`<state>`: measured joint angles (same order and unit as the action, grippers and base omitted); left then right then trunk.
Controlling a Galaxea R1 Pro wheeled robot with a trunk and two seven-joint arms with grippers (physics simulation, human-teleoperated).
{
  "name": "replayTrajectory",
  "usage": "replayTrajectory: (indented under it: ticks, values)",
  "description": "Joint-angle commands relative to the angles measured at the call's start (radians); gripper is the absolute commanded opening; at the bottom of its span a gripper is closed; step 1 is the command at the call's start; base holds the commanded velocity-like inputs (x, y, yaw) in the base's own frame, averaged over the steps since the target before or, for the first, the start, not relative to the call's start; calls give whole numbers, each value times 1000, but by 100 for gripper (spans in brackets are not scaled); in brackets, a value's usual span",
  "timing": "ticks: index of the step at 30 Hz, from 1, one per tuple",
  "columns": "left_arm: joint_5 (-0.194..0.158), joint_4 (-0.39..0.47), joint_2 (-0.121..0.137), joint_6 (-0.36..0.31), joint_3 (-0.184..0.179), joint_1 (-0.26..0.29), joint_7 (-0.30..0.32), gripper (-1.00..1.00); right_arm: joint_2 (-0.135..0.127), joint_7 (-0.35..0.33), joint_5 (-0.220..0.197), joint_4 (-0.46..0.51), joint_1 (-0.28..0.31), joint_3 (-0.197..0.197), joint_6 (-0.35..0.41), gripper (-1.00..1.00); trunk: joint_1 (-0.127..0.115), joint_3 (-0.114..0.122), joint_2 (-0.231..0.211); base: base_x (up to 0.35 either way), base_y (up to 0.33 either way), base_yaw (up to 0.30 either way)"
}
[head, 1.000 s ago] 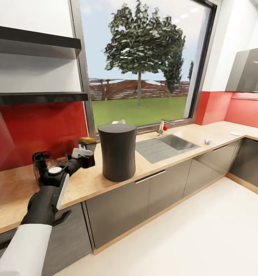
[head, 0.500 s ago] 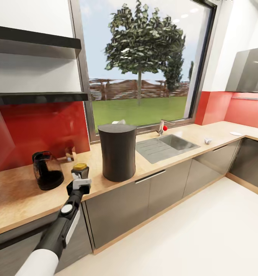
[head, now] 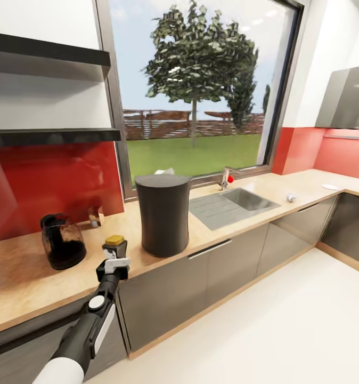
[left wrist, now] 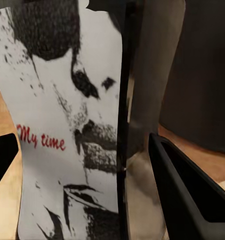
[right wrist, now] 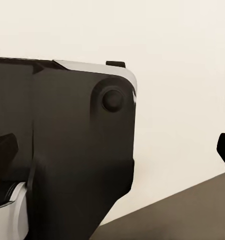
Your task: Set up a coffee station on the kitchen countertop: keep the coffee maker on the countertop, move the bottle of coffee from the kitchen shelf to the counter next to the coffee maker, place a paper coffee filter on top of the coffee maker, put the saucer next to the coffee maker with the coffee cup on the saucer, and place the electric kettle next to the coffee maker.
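One hand (head: 115, 260), left, pinches bottle of coffee (head: 115, 247) upright, low over surface (head: 19, 277) front edge, just left of coffee maker (head: 163, 215). Electric kettle (head: 62, 241) stands further left on surface. Label (left wrist: 67, 125) reads "My time". Right hand fingertips (right wrist: 2, 150) apart, nothing between.

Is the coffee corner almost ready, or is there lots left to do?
Partly. The coffee maker and electric kettle already stand on the countertop, and something white peeks over the maker's top, perhaps the filter. The left gripper holds the bottle of coffee at the counter's front edge, not yet released. The coffee cup and saucer sit far off, apart.
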<state>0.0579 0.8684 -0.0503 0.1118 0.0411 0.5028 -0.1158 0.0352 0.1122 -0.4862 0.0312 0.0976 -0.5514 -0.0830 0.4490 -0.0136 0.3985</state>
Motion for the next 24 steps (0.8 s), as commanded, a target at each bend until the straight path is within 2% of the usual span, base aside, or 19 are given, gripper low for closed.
replayTrajectory:
  ticks: [1,5,7,15,24]
  values:
    - [8,-1,-1,3,2,0,-2,-100,0,3,-9,-1,1,-9,-3,100,1,-1,1,316,0,0]
    - [7,0,-1,3,2,-1,-2,-100,-1,3,-8,-1,1,-9,-3,100,1,-1,1,323,0,0]
    - [8,0,0,25,6,-1,-2,-100,-1,3,-8,-1,1,-9,-3,100,1,-1,1,245,0,0]
    - [8,-1,4,59,9,-19,-2,-100,-1,3,-8,-1,1,-9,-3,100,1,-1,1,64,0,0]
    - [9,0,6,61,11,-29,-3,-100,-1,3,-8,-2,1,-10,-3,100,1,-1,1,298,52,0]
